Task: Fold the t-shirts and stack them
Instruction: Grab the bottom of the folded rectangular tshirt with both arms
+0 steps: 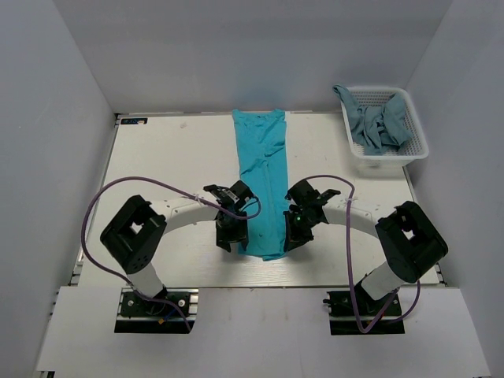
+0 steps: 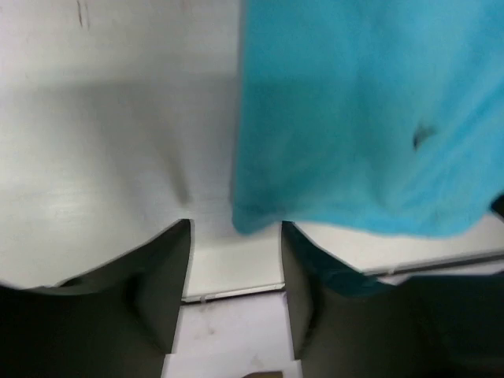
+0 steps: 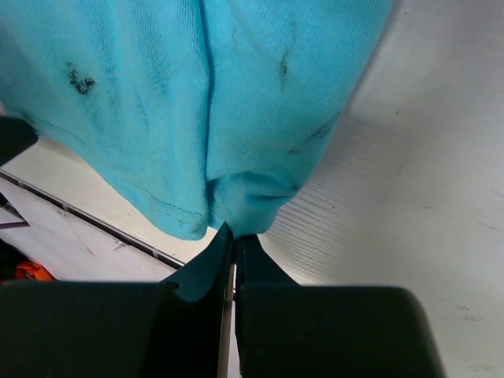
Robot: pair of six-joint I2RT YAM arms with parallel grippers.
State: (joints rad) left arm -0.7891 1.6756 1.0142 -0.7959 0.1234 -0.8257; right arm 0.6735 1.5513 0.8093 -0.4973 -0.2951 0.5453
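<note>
Down the middle of the pale wooden surface [image 1: 173, 157] lies the bright turquoise short-sleeved t-shirt [image 1: 264, 169]. It is folded into a narrow strip whose long axis runs from the far edge toward the arms, with the collar end farthest away. The overhead view shows both arms flanking the strip's near end. The right wrist view shows the right gripper [image 3: 234, 236] pinched tight on a bunched corner of the near hem. The left wrist view shows the left gripper [image 2: 236, 236] with fingers spread apart, the shirt's other near corner just beyond their tips. At the far right, well apart, a white plastic lattice basket [image 1: 416, 151] holds crumpled grey-blue t-shirts [image 1: 379, 126].
</note>
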